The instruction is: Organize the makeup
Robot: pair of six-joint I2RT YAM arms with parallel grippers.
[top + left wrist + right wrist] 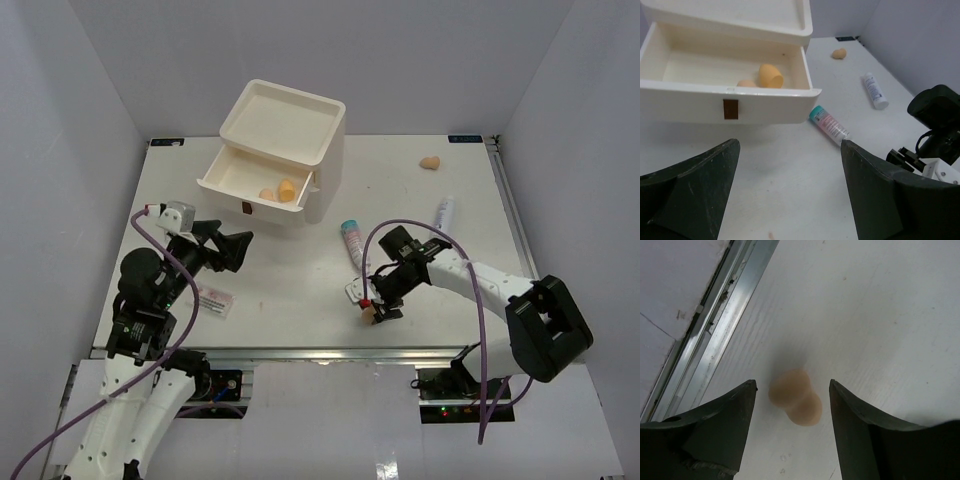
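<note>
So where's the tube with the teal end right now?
In the top view the tube lies mid-table, just right of the drawer chest.

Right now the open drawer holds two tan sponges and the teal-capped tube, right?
Not quite. The drawer holds the two tan sponges, but the teal-capped tube lies outside it on the table, near the drawer's front corner. The left wrist view shows this.
</note>
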